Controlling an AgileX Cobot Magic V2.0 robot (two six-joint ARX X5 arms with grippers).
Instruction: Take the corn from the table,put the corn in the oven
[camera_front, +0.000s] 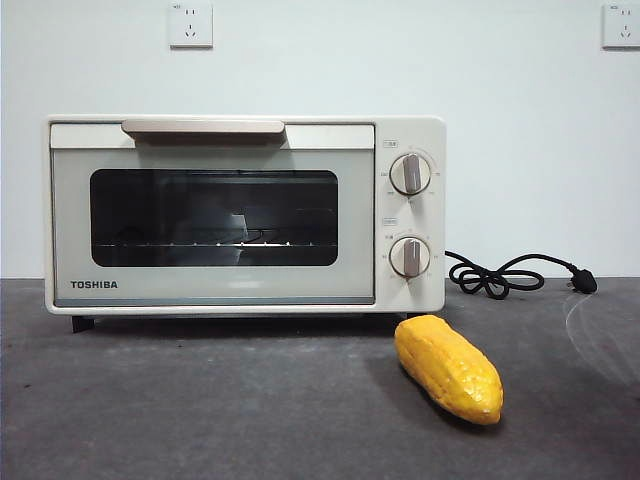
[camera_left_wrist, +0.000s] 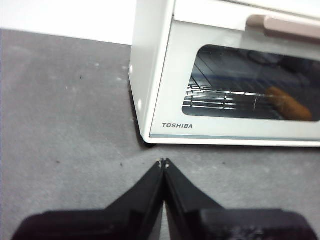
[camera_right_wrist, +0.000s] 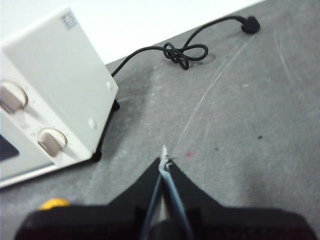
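Note:
The corn (camera_front: 450, 368) lies on the table (camera_front: 200, 410), just in front of the oven's right corner, its tapered end toward the camera. The cream TOSHIBA oven (camera_front: 245, 215) stands at the back left with its glass door closed and its rack bare. No arm shows in the front view. My left gripper (camera_left_wrist: 164, 162) is shut, hovering over the table before the oven's (camera_left_wrist: 165, 85) left front corner. My right gripper (camera_right_wrist: 164, 160) is shut too, above the table to the right of the oven (camera_right_wrist: 60, 75). Only a small yellow bit of the corn (camera_right_wrist: 54, 203) shows beside its jaws.
The oven's black cord (camera_front: 500, 275) lies coiled on the table to the right of the oven, its plug (camera_front: 584, 283) at the far right. A white wall with two sockets stands behind. An orange reflection (camera_left_wrist: 290, 105) shows in the door glass.

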